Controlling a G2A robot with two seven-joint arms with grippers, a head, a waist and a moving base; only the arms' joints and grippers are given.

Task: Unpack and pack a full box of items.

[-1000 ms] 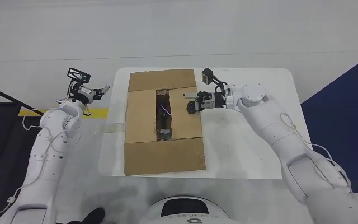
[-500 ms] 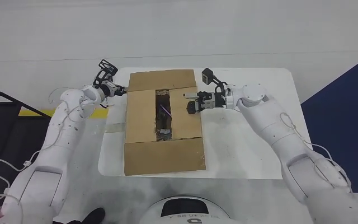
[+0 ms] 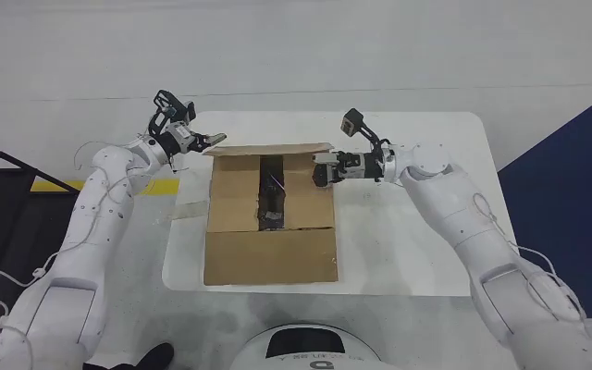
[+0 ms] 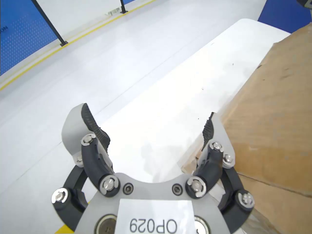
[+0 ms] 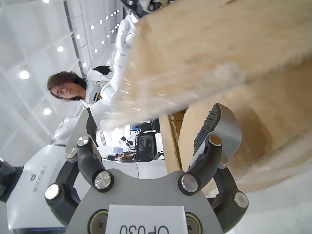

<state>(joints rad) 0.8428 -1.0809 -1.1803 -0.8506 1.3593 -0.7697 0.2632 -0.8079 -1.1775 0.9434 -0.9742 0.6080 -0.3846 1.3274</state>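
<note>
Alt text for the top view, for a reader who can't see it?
A cardboard box sits on a white table, far flap raised, dark items visible between its side flaps. The open left end effector is by its far left corner, the open right end effector at its right side flap.

Box: plain brown cardboard, matt, uncoated. Flap edge in the right wrist view is fibrous and frayed.
Table: white, smooth, faint sheen, a few dark specks.
Left gripper: finger plates are satin grey metal. Pads are black, ribbed, matt and rubber-like. Links are black matt plastic, screws bright polished metal.
Right gripper: same materials, pad face finely ridged.
Label: white paper, matt.
Arm shells: white plastic, glossy.
Floor: pale, smooth, semi-gloss.
</note>
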